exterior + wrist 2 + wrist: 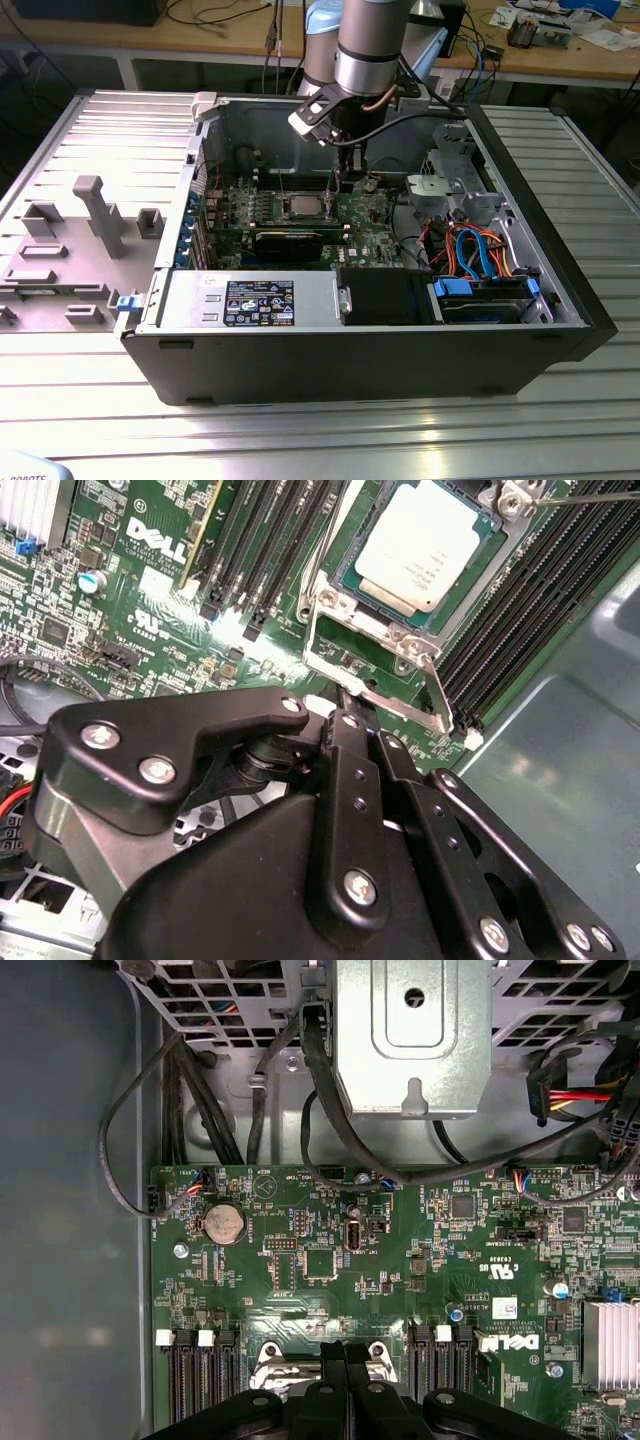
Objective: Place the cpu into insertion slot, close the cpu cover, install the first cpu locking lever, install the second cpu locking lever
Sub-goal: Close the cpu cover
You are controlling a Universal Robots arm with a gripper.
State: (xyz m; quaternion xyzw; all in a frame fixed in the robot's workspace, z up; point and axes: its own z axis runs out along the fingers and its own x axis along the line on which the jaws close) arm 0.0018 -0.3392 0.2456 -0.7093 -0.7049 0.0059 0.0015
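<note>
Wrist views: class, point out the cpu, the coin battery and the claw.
cpu (425, 545), second wrist view, middle of its silver top.
coin battery (223, 1223), first wrist view, centre of its face.
claw (346, 1348), first wrist view, between its fingertips.

Arm (370, 45) reaches straight down, wrist vertical, tool (346, 175) w/ fingers pressed together, tips pointing down
</note>
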